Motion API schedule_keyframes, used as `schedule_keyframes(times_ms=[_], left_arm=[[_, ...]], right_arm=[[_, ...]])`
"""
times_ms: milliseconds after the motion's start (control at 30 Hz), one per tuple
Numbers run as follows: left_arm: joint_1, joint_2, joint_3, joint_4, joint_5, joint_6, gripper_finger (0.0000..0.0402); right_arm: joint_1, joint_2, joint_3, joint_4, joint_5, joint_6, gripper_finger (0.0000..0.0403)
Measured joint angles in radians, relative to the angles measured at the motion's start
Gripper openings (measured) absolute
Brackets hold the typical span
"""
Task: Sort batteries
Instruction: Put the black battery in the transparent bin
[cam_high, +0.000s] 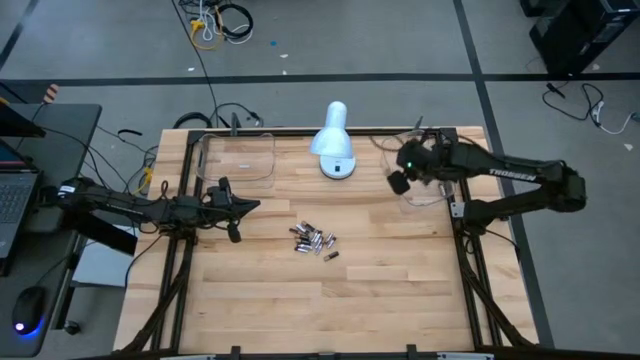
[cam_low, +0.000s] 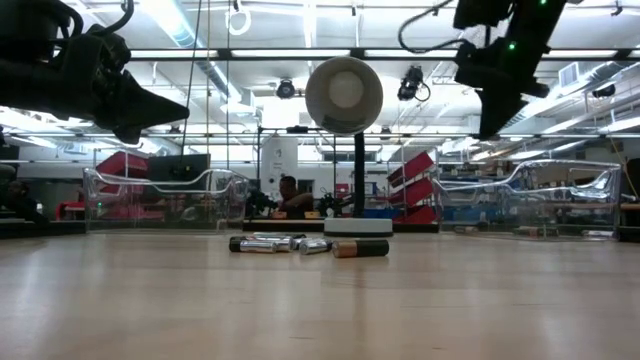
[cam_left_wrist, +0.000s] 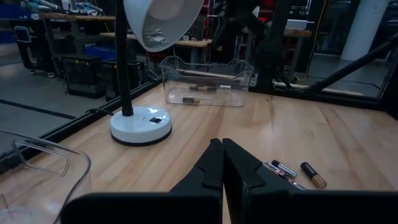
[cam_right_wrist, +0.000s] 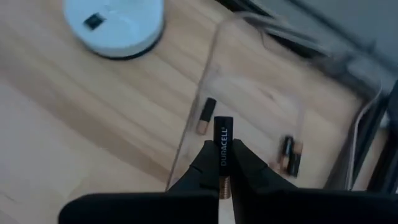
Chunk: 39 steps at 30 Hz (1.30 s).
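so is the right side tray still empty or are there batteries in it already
Not empty. The right wrist view shows three batteries lying in the clear tray, and the right gripper is shut on another battery above it.

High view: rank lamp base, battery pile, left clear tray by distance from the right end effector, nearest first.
From the right end effector:
1. Lamp base, just to its left.
2. Battery pile, table centre, toward the front.
3. Left clear tray, beyond the lamp.

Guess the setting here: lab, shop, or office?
Probably a robotics lab or workshop: two arms mounted at a framed wooden table, cables on the grey floor, exposed ceiling lights and shelving beyond the white desk lamp.
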Motion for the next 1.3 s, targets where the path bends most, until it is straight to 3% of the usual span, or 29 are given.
schedule_keyframes(times_ms=[300, 533, 700, 1000, 1133, 1300], left_arm=[[0.0, 0.0, 0.0, 0.0, 0.006, -0.008, 0.0002], [0.0, 0.0, 0.0, -0.008, 0.008, -0.028, 0.0002], [0.0, 0.0, 0.0, -0.021, 0.008, -0.045, 0.0002], [-0.001, 0.0, 0.0, -0.027, 0.047, -0.056, 0.0002], [-0.001, 0.0, 0.0, -0.027, 0.072, -0.057, 0.0002], [-0.001, 0.0, 0.0, -0.021, 0.072, -0.051, 0.0002]], right_arm=[[-0.136, 0.115, 0.0, 0.004, -0.046, 0.083, 0.0014], [-0.146, 0.253, 0.0, 0.006, -0.049, 0.05, 0.0053], [-0.129, 0.278, 0.0, 0.006, -0.02, 0.038, 0.0077], [-0.036, 0.119, 0.0, -0.03, -0.071, 0.036, 0.0071], [0.075, -0.007, 0.0, -0.076, -0.178, 0.04, 0.0061], [0.246, -0.091, 0.002, -0.111, -0.322, 0.161, 0.0043]])
